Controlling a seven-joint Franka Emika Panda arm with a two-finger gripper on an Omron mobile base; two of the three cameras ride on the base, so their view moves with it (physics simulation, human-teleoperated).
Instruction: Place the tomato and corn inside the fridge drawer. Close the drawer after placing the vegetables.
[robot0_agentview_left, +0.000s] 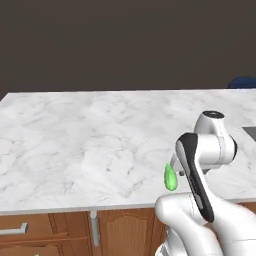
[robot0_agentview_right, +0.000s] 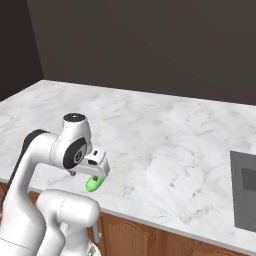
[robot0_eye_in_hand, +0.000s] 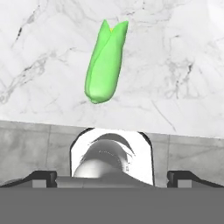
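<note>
Near the front edge of the white marble-pattern counter (robot0_agentview_left: 90, 150) I see the corn (robot0_eye_in_hand: 106, 63), a bright green husked cob with a pointed split tip, lying flat on the stone. In the left base view it shows as a green sliver (robot0_agentview_left: 170, 177) just beside the arm's dark-trimmed elbow link, in view to the left of it. In the right base view it sits (robot0_agentview_right: 95, 182) directly under the white hand block, close to the counter's near edge.

Hand view looks down on the cob: blunt end toward the counter's front edge, tip pointing away across the marble. The two dark fingertips (robot0_eye_in_hand: 41, 178) sit far apart at the bottom corners, so I read the gripper (robot0_eye_in_hand: 112, 179) as spread and gripping nothing. The corn is well clear of both tips.

Below the counter edge I see brown wooden cabinet fronts (robot0_agentview_left: 125, 230) with a metal bar handle (robot0_agentview_left: 14, 230). A dark grey inset panel (robot0_agentview_right: 245, 197) sits at the counter's right side.
</note>
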